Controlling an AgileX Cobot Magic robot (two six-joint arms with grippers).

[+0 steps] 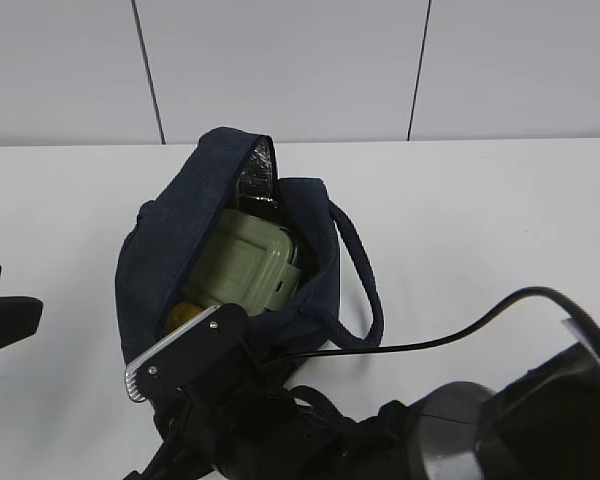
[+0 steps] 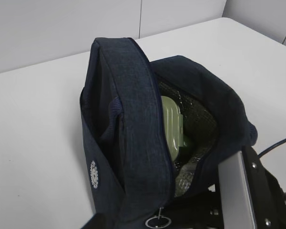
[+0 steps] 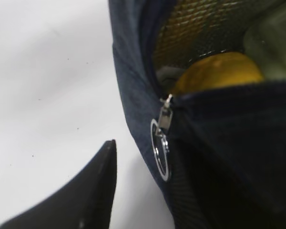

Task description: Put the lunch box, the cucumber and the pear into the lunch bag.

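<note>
Lunch bag (image 1: 170, 250), navy, open on the white table (image 1: 500, 220); lunch box (image 1: 250, 262) inside. Right wrist view shows the pear (image 3: 219, 71) behind the zipper's ring pull (image 3: 160, 150); cucumber not visible. Right gripper (image 3: 86, 191): one finger seen, state unclear. Left gripper partly in frame.

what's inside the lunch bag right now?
In the open lunch bag: the lunch box against the silvery lining, and the pear by the zipper pull. No cucumber visible; it may be covered.
</note>
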